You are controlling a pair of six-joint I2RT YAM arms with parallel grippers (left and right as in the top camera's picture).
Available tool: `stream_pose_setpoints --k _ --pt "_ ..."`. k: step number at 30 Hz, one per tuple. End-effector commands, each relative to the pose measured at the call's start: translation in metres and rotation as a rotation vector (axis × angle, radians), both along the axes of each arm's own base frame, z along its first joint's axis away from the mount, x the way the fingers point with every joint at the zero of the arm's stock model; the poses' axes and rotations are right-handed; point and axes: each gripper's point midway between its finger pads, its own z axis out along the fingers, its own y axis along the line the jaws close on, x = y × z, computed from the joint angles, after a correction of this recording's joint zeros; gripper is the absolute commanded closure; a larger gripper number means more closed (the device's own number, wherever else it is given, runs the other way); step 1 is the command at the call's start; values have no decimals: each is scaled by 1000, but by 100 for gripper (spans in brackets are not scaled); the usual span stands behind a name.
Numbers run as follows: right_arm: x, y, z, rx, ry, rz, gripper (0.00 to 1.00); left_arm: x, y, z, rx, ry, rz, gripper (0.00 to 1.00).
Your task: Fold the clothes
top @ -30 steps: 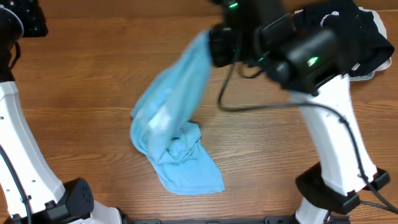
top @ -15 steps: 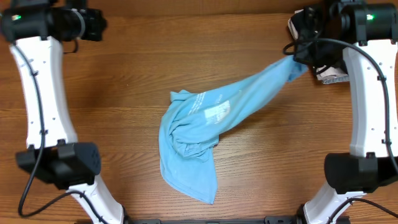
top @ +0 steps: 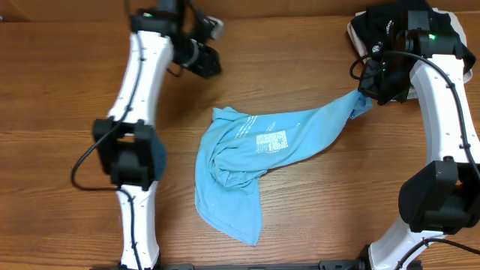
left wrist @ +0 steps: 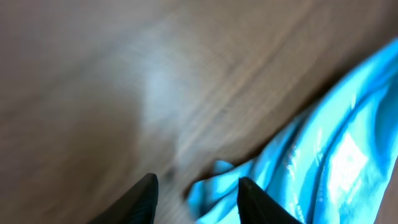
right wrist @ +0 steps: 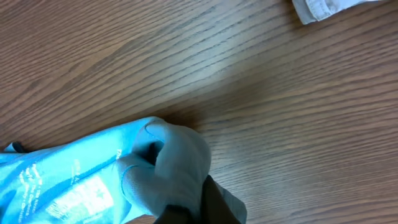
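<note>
Since the frame half a second before, the left arm is seen to have been swung in from the far 10 o'clock corner, so that the left gripper (top: 204, 60) is now carried over bare wood near 12 o'clock of the worktop (top: 322, 217). The stretched length of the light blue T-shirt (top: 247, 161) is found lowered and flatter than before, and the right gripper (top: 365, 94) is set a little lower on the 2 o'clock side.

The T-shirt is laid across the middle of the worktop. Its bulk is heaped in crumpled folds at the centre, with one flap trailed toward 6 o'clock. A long band of cloth is drawn from the heap out toward 2 o'clock, and a block of small white print is turned upward on that band.

The end of the band is clamped in the jaws of the right gripper. In the right wrist view, the cloth is seen bunched and wrapped round them, well above the wood.

The left gripper is held at 11 o'clock of the heap, apart from the cloth. In the left wrist view, which is badly blurred, its jaws are seen parted with nothing caught between them. The T-shirt's edge is seen beyond, toward 4 o'clock.

A black garment (top: 379, 26) is piled at the 1 o'clock corner, behind the right arm. The corner of a pale folded garment (right wrist: 323, 9) is seen at the top of the right wrist view.
</note>
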Motion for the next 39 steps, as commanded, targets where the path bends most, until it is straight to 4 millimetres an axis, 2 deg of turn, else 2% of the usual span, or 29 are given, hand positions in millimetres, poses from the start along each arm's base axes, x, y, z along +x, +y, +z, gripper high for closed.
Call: stream_pose_setpoints --k 1,3,7,8,13,16,21,23,26,28,30,33,35,39 --pt "-1 2 13 2 -40 19 96 -11 -16 -26 0 52 -84 51" --pt "-1 2 13 1 -40 23 95 -18 -18 -33 0 93 -89 44" --pt "0 2 13 1 -45 23 93 -37 -16 -34 2 147 -150 26" --pt "0 2 13 1 -46 23 93 -41 -13 -36 19 164 -157 24" --pt "1 2 14 0 -51 24 92 -51 6 -51 134 215 -141 23" --pt "2 2 14 -1 -53 27 92 -51 10 -63 160 216 -139 28" --pt "2 2 14 -2 -55 30 92 -60 13 -94 170 260 -121 28" --pt "3 2 14 -2 -58 30 92 -65 12 -101 164 280 -124 34" --pt "3 2 14 -3 -60 30 92 -69 8 -105 140 293 -127 47" --pt "3 2 14 -3 -60 30 92 -68 6 -105 129 290 -127 74" --pt "3 2 14 -3 -60 30 92 -66 5 -104 121 282 -127 96" --pt "4 2 14 -3 -61 30 92 -60 7 -99 116 269 -105 96" --pt "4 2 14 -2 -63 30 92 -52 9 -85 110 254 -74 96" --pt "10 20 21 92 -100 88 96 -30 19 -28 96 165 -30 96"
